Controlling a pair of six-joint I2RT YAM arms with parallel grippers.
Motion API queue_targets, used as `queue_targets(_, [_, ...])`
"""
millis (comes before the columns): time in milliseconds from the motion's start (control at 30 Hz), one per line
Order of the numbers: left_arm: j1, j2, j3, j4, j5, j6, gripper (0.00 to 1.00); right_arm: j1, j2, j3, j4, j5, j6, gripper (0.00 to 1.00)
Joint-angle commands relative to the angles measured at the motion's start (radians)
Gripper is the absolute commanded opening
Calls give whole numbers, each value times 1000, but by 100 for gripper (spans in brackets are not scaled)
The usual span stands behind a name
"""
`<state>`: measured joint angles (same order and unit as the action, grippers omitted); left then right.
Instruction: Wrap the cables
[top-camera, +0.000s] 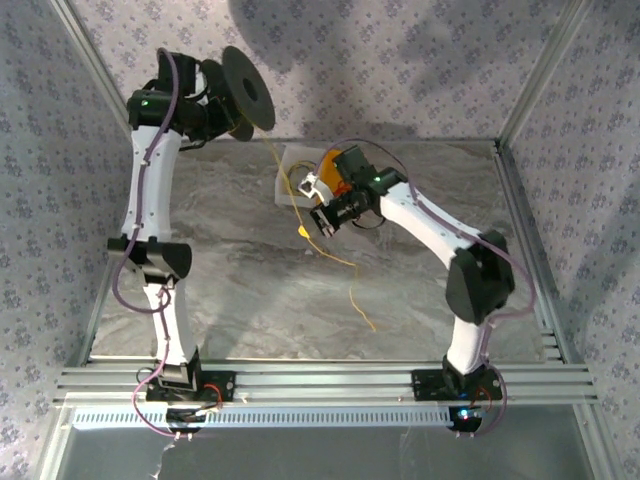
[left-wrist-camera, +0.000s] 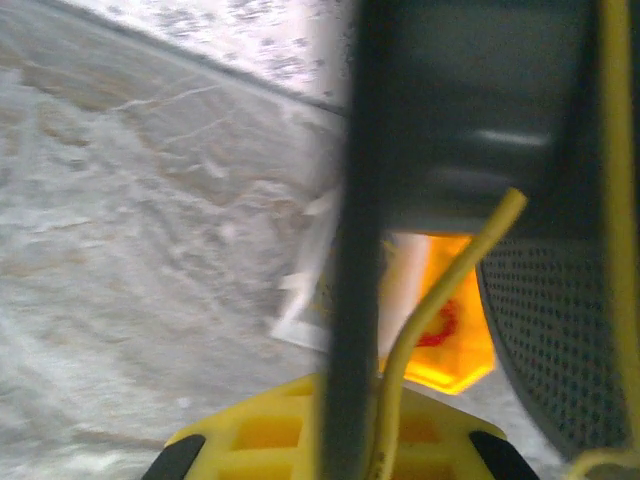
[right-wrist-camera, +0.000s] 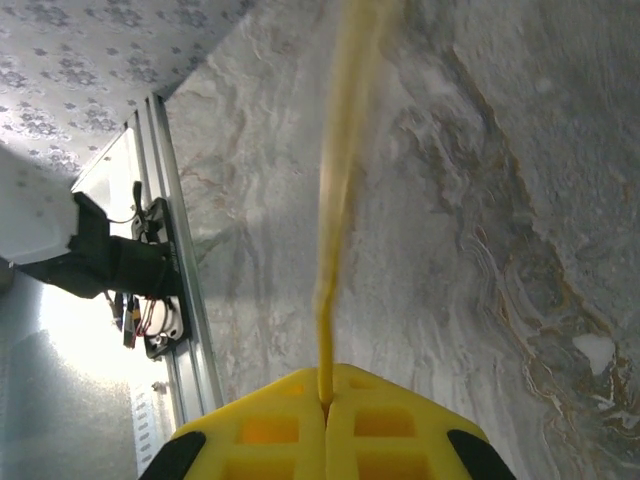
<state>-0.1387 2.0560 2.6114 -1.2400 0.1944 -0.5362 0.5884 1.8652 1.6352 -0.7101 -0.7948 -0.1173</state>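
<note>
Cable (top-camera: 340, 260) is pinched between the closed fingers of the right gripper (right-wrist-camera: 325, 402), mid-table. From that pinch it is stretched up and left to the dark spool (top-camera: 248, 88), which is clamped at its flange by the left gripper (top-camera: 212, 100), held high at far left. A loose tail is seen trailing on the table (top-camera: 250, 290) toward the near edge. Turns on the hub are blurred, probably few.

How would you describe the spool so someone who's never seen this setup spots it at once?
Look at the grey marble table, then its far left corner, where the left arm rises. The spool is held up there in the left end effector, above the tabletop. It is the only dark round disc, with a thin yellow cord trailing down from it.
</note>
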Motion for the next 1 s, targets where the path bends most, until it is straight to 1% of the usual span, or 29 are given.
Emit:
queue_targets(0, [42, -202, -79, 299, 155, -98, 0, -30, 127, 94, -128, -59, -23, 0])
queue_targets(67, [56, -272, -159, 350, 207, -103, 0, -54, 191, 162, -156, -67, -29, 0])
queue_targets(133, [75, -327, -220, 366, 270, -97, 0, -79, 232, 218, -183, -56, -32, 0])
queue_targets(200, [83, -392, -291, 333, 335, -31, 0, -119, 248, 255, -189, -42, -23, 0])
queue_targets(233, [84, -433, -348, 324, 345, 10, 0, -140, 251, 271, -192, -35, -20, 0])
queue_targets(300, [86, -558, -537, 346, 399, 128, 0, -193, 252, 300, -192, -40, -6, 0])
queue_targets(333, [86, -615, -620, 355, 406, 173, 0, -218, 255, 316, -198, -38, -3, 0])
queue_targets(367, [85, -684, -736, 367, 442, 249, 0, -244, 261, 342, -205, -38, 4, 0])
queue_targets(433, [83, -804, -906, 371, 512, 389, 0, -284, 281, 411, -226, -51, 15, 0])
queue_targets(500, [59, -902, -1017, 288, 549, 583, 0, -313, 315, 513, -259, -50, 25, 0])
queue_targets(533, [38, -934, -1053, 244, 545, 638, 0, -318, 334, 568, -283, -50, 27, 0])
queue_targets(600, [-20, -959, -1092, 111, 470, 760, 0, -325, 385, 705, -345, -44, 33, 0])
queue_targets(633, [-43, -957, -1101, 57, 425, 793, 0, -327, 405, 765, -362, -38, 48, 0])
queue_targets(700, [-84, -947, -1126, -27, 278, 826, 0, -329, 435, 874, -401, -29, 79, 0])
queue_targets(800, [-133, -922, -1168, -72, 6, 841, 0, -348, 445, 974, -435, -17, 96, 0])
queue_targets(900, [-206, -855, -1192, -79, -308, 844, 0, -367, 413, 990, -431, -18, 117, 0])
queue_targets(933, [-225, -825, -1188, -77, -393, 840, 0, -366, 401, 988, -427, -16, 119, 0])
queue_targets(967, [-241, -790, -1184, -74, -447, 842, 0, -361, 386, 985, -426, -19, 121, 0])
